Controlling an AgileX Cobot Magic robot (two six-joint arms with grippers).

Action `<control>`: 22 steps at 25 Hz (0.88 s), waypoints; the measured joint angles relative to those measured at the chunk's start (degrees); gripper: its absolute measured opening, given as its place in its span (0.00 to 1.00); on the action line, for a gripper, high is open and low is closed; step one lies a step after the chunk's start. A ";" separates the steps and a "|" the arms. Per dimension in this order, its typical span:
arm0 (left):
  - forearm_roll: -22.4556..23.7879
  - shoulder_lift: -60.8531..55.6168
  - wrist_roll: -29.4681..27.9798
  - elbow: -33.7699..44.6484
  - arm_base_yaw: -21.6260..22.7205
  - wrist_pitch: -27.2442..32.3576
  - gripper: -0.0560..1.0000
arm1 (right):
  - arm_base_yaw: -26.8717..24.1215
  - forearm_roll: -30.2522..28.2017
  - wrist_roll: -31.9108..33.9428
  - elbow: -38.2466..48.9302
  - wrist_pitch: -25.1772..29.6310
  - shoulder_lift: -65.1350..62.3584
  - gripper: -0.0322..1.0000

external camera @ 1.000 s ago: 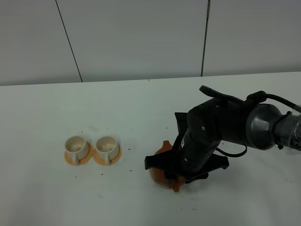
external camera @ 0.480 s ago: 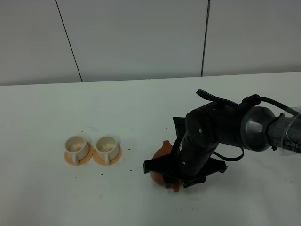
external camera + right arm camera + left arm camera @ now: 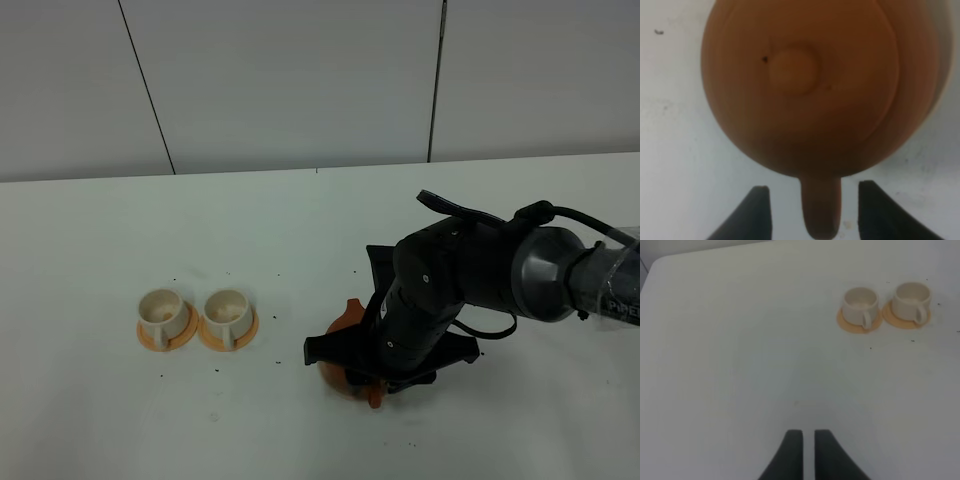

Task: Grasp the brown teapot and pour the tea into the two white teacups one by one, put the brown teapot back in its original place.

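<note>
2 cups [image 3: 162, 312] on saucers [image 3: 243, 330], well apart from teapot [image 3: 805, 85]; right gripper [image 3: 812, 197] jaws spread astride its handle [image 3: 822, 220], untouching; left gripper [image 3: 808, 440] jaws narrowly parted above table [image 3: 740, 365]

At about four o'clock in the high view, the right arm [image 3: 560, 278] carries a short line of pale lettering [image 3: 622, 303] near the picture's edge, too blurred to read. No other text, label or number shows in any view.
</note>
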 joint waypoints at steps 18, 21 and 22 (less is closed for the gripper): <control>0.00 0.00 0.00 0.00 0.00 0.00 0.19 | 0.00 -2.07 0.05 0.00 -0.39 0.00 0.31; 0.00 0.00 0.00 0.00 0.00 0.00 0.19 | 0.00 -2.13 0.05 0.00 -0.33 0.00 0.29; 0.00 0.00 0.00 0.00 0.00 0.00 0.19 | 0.00 -2.12 0.05 0.00 -0.27 0.00 0.27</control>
